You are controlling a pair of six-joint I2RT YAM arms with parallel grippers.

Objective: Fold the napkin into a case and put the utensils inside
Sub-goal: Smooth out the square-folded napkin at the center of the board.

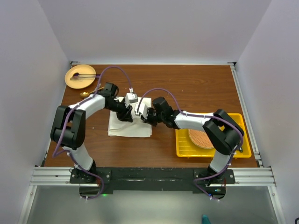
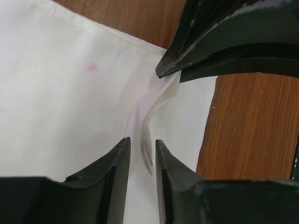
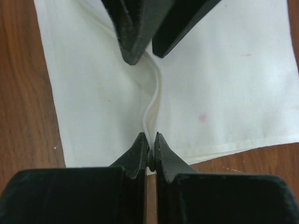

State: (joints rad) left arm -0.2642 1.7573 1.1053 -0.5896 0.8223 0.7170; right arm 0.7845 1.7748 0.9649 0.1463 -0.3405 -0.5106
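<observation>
Honestly, with the napkin (image 1: 128, 127) lying on the table (image 1: 196, 88) near the yellow tray (image 1: 182, 145), only the right claw (image 3: 150, 140) is pinched tight on its raised middle crease while the left claw (image 2: 142, 142) stands slightly parted around it, so a pull could drag the cloth crooked.

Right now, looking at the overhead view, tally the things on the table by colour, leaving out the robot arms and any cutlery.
White: 1, the napkin
Tan: 1, the plate
Yellow: 1, the tray
Orange: 1, the woven mat
Total: 4
</observation>
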